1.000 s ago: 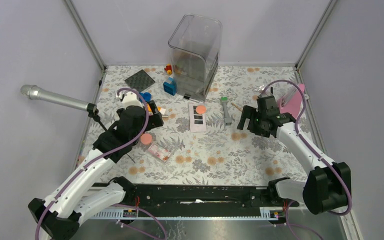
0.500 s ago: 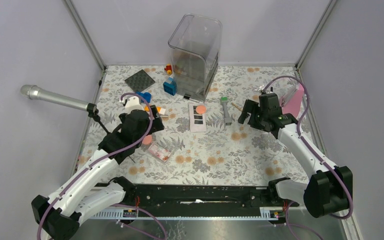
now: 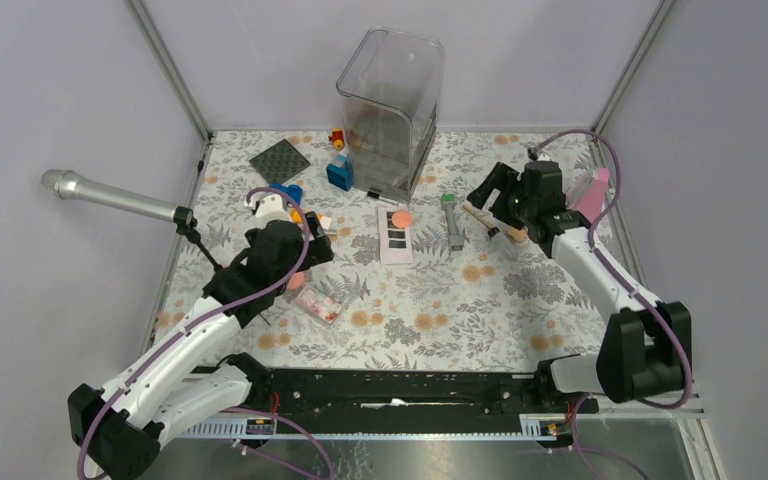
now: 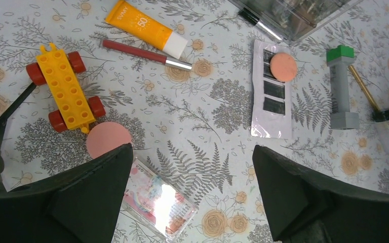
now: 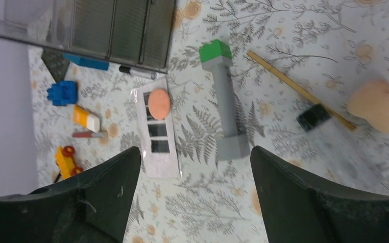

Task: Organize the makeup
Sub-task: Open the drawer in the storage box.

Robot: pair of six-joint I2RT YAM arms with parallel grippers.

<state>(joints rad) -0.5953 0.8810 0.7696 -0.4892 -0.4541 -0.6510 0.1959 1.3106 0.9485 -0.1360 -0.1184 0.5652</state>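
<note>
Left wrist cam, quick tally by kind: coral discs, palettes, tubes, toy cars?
Coral discs: 2
Palettes: 2
Tubes: 2
Yellow toy car: 1
Total: 7

The near half of the tabletop [image 3: 460,320] is lying open, leaving wide passage for both arms. Bare tabletop is showing between the spread left jaws, but the clear palette [image 4: 158,198], a coral disc [image 4: 108,139] and the yellow car [image 4: 66,87] are crowding one jaw, and the mic stand [image 3: 192,232] is standing just beside them. Ahead of the spread right jaws, the tube [image 5: 225,109], brush [image 5: 314,116] and sponge [image 5: 380,106] are lying near one another. The clear bin [image 3: 390,100] is blocking the far middle.
</note>
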